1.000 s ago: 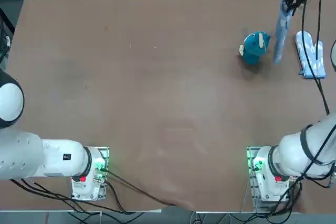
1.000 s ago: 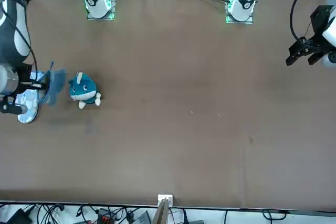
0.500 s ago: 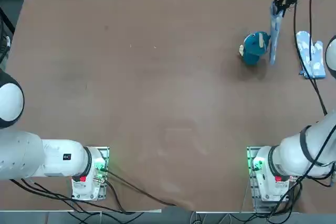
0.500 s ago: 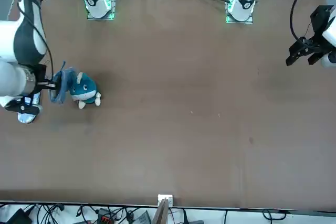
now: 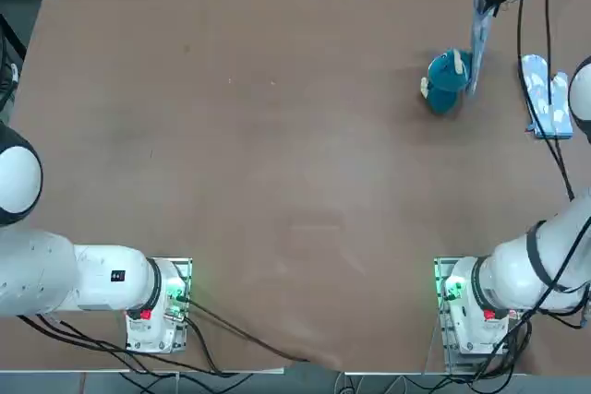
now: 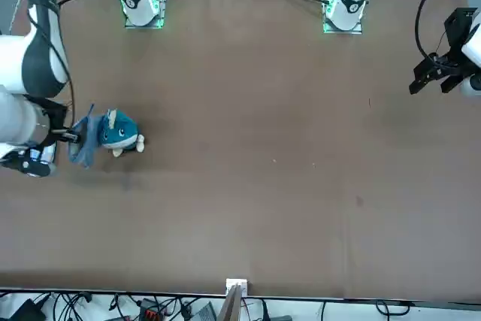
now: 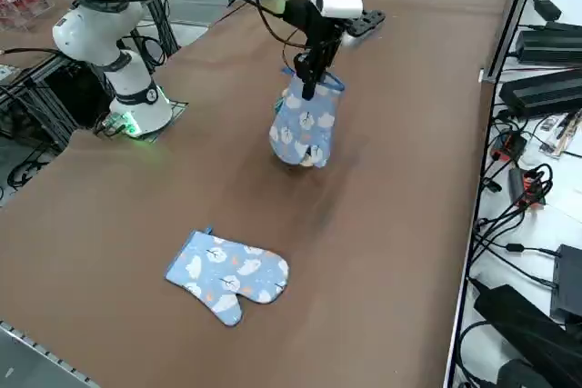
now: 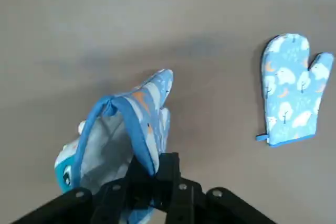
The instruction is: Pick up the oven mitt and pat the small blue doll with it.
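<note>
With the right gripper (image 8: 152, 179) clenched on the oven mitt's cuff (image 8: 139, 129), we pat the small blue doll (image 6: 120, 131) lightly, letting loose fabric meet plush.

Even, fairly bright light falls on the counter (image 5: 277, 182), leaving soft shadows and a faint pale sheen; the wrist view looks grayer, its brown surface hazy, with a blurred dark shadow.

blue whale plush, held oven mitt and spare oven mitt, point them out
blue whale plush (image 6: 119, 133), front view, face
held oven mitt (image 7: 305, 124), right side view, palm area
spare oven mitt (image 8: 292, 95), right wrist view, main body
</note>
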Available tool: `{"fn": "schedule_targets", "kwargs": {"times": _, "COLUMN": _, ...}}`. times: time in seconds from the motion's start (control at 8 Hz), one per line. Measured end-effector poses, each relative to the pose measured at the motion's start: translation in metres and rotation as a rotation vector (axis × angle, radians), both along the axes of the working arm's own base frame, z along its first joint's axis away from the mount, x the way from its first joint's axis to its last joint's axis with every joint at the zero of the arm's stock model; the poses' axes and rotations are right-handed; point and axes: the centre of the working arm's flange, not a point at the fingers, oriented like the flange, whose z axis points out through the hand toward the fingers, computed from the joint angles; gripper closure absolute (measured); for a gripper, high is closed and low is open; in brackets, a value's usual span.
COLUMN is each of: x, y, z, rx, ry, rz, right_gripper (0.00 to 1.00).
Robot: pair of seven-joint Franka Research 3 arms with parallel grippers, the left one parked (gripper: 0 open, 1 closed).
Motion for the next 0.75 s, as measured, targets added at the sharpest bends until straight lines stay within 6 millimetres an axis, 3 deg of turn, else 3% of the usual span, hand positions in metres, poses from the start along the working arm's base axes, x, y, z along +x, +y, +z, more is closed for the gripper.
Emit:
{"fn": "schedule_targets", "kwargs": {"times": 0.25, "x": -0.003, "y": -0.036, "z": 0.006, "rx": -0.033, "ry": 0.017, "rz": 0.010, "right_gripper": 0.95}}
{"fn": "schedule_targets", "kwargs": {"times": 0.38, "x": -0.010, "y": -0.043, "z": 0.003, "rx": -0.034, "ry": 0.069, "rz": 0.015, "right_gripper": 0.95}}
{"fn": "schedule_targets", "kwargs": {"times": 0.75, "x": -0.018, "y": -0.028, "z": -0.005, "rx": -0.020, "ry": 0.156, "rz": 0.036, "right_gripper": 0.95}}
